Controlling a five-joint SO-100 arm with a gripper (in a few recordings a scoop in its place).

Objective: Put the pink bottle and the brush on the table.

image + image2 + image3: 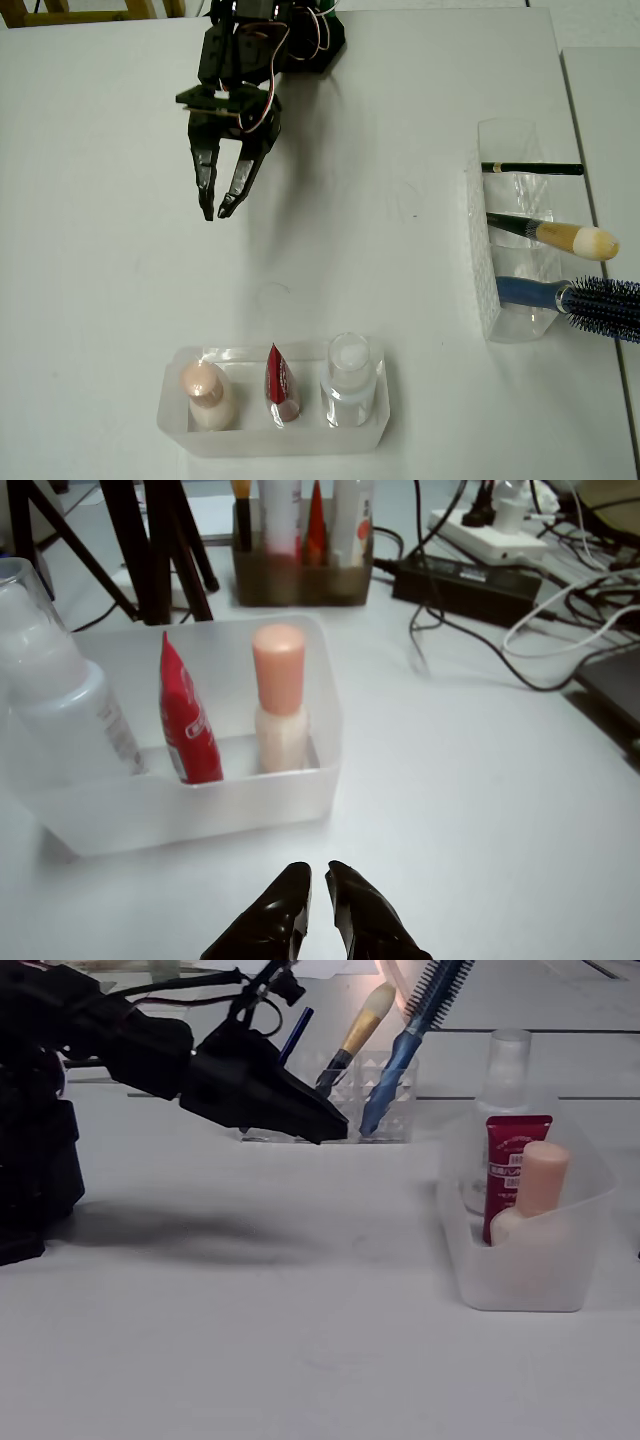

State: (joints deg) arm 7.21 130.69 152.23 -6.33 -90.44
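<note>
1. In the wrist view, our gripper [318,880] hangs empty above the table [480,780], fingers nearly together.
2. Beyond, the pink bottle [279,695] stands upright in the translucent tray [190,800], beside the red tube [186,718].
3. Nothing is moved yet; we judge the bottle comes next, needing wider jaws.
4. Farthest, the brush [560,236] rests in the clear holder [485,260].

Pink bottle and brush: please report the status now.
Gripper empty, nearly shut, above table. Pink bottle in tray, brush in holder. Path clear.
</note>
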